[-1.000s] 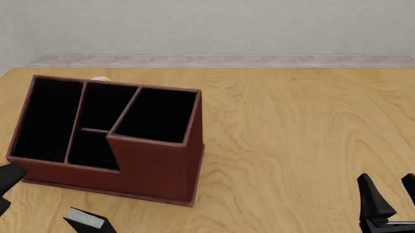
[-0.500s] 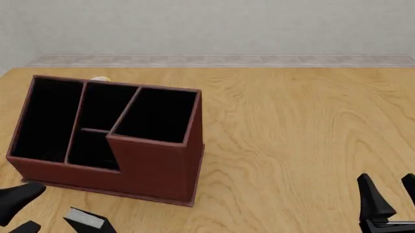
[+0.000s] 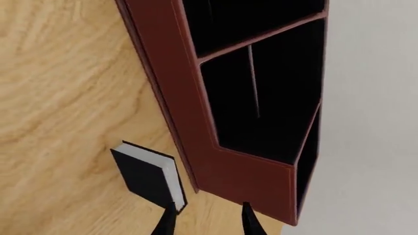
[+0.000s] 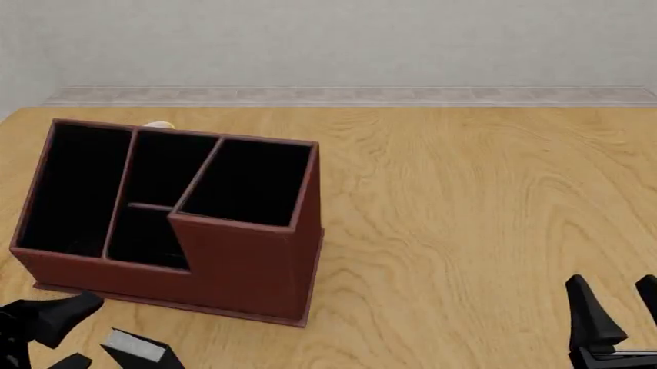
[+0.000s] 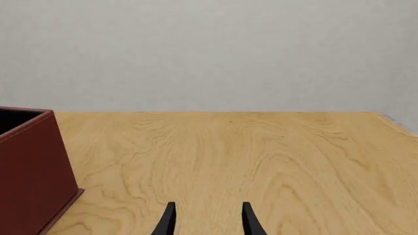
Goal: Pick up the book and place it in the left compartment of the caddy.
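Front view: one caddy (image 4: 169, 219) with four sections stands on the table (image 4: 472, 223), one book (image 4: 138, 347) lying just before it beside the left gripper (image 4: 46, 334); the right gripper (image 4: 616, 319) sits well apart. Wrist views: each gripper's two fingers are spread, holding nothing, the left pair (image 3: 166, 223) just short of the book.

Wood-grain table (image 4: 462, 231), grey wall (image 4: 339, 42) behind w/ pale baseboard (image 4: 411, 95).
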